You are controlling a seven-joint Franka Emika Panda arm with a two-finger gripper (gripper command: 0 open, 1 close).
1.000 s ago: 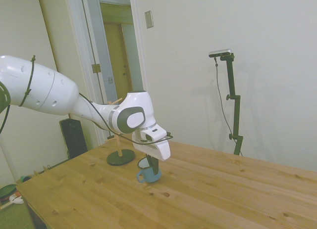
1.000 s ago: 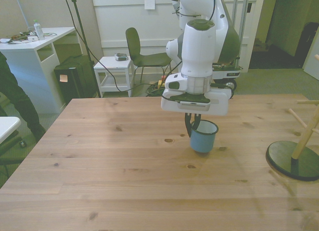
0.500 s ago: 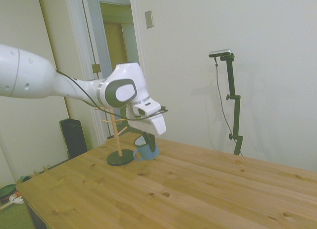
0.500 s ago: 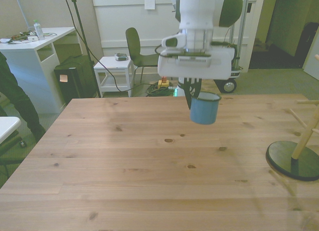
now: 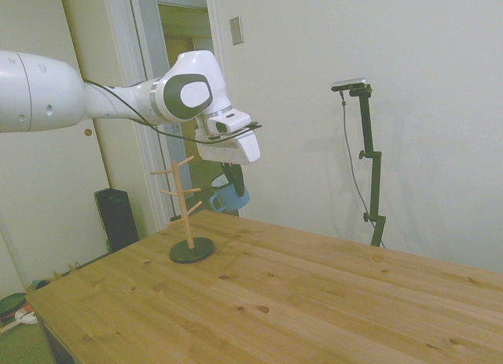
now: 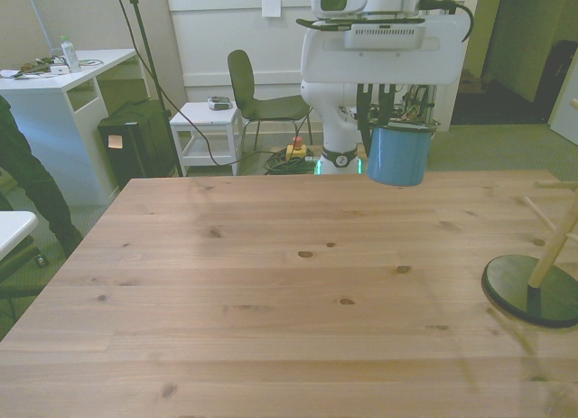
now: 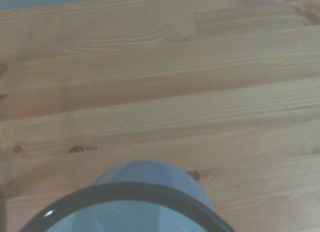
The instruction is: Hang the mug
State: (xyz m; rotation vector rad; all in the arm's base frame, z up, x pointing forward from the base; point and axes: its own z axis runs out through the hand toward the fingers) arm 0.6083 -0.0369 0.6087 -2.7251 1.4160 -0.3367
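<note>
Wooden table (image 6: 271,292) with a peg rack's dark round base (image 6: 531,292) on it.

Lab/office — white desk (image 6: 54,75), chair (image 6: 257,97), robot arm (image 5: 94,104)

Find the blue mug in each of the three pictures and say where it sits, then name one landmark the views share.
Side view: the mug hangs in the air under the hand, just left of and below centre, beside the wooden rack.
Front view: the mug is held above the table's far edge, right of centre.
Wrist view: only its rim and upper wall show, at the bottom edge.
Shared landmark: the wooden table.
</note>
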